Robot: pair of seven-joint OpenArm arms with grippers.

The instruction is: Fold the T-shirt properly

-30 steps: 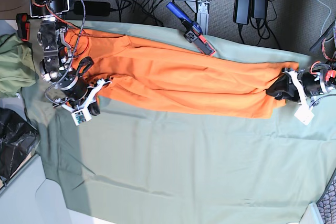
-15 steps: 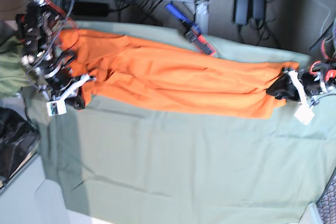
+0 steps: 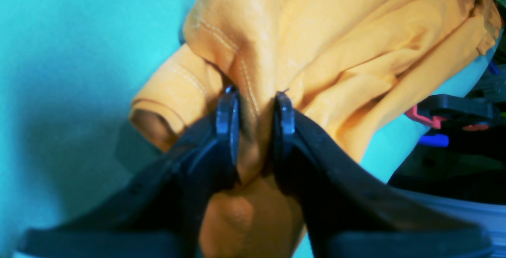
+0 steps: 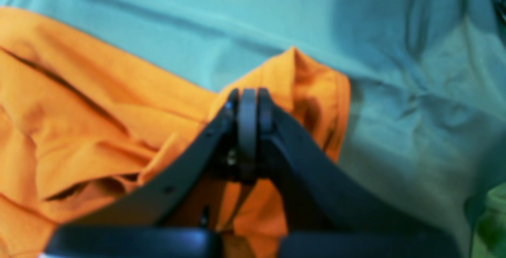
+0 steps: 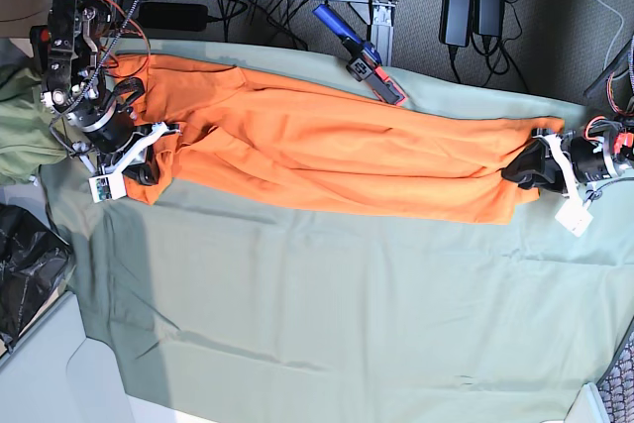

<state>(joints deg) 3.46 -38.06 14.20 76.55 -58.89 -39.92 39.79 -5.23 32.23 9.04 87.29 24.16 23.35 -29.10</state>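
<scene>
Your right gripper (image 5: 149, 154) is hovering at the T-shirt's left end in the base view, fingertips pressed together. The orange T-shirt (image 5: 337, 146) is lying in a long strip across the green cloth (image 5: 347, 314). At its right end, your left gripper (image 5: 525, 167) is pinching a fold of the shirt between its fingers.

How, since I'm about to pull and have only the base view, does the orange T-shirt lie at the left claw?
Observer: In the left wrist view, a stitched fold of the orange T-shirt runs between the fingertips of the left claw; I can't tell how firmly it is held.
Operator: And the right claw: are its fingertips together?
Observer: Yes, the right wrist view shows the right claw shut over the T-shirt; whether any fabric is pinched I can't tell.
</scene>
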